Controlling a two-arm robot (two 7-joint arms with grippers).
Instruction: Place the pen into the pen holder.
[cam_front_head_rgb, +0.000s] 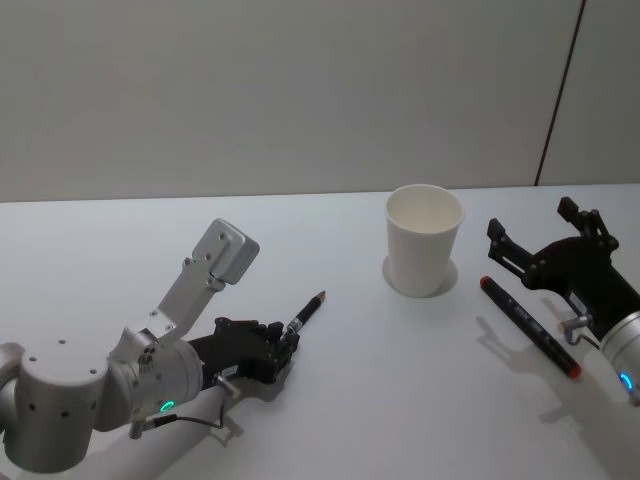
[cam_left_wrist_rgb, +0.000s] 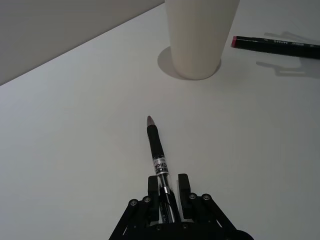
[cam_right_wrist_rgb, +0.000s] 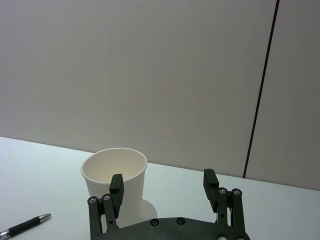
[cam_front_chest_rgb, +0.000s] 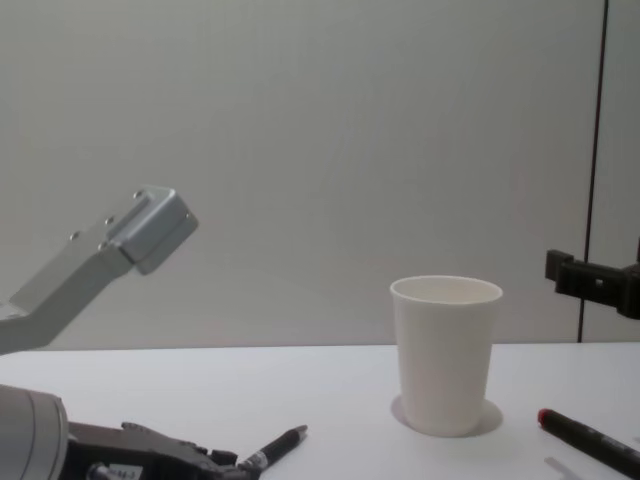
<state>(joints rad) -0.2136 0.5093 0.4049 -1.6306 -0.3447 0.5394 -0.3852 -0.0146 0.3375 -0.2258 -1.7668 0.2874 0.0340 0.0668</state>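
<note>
Started clamping the pen (cam_front_head_rgb: 305, 312) in the left gripper (cam_front_head_rgb: 285, 345), low near the white table (cam_front_head_rgb: 350, 400), nearer than and left of the pen holder (cam_front_head_rgb: 424, 245), tip aimed toward it. Found a black marker (cam_front_head_rgb: 530, 325) lying flat right of the pen holder. Held the right gripper (cam_front_head_rgb: 535, 225) spread wide and empty, raised right of the pen holder. Stood the pen holder upright.

Head looking down, chest level, wrists close in, all sharing pen holder (cam_front_head_rgb: 424, 240)
</note>
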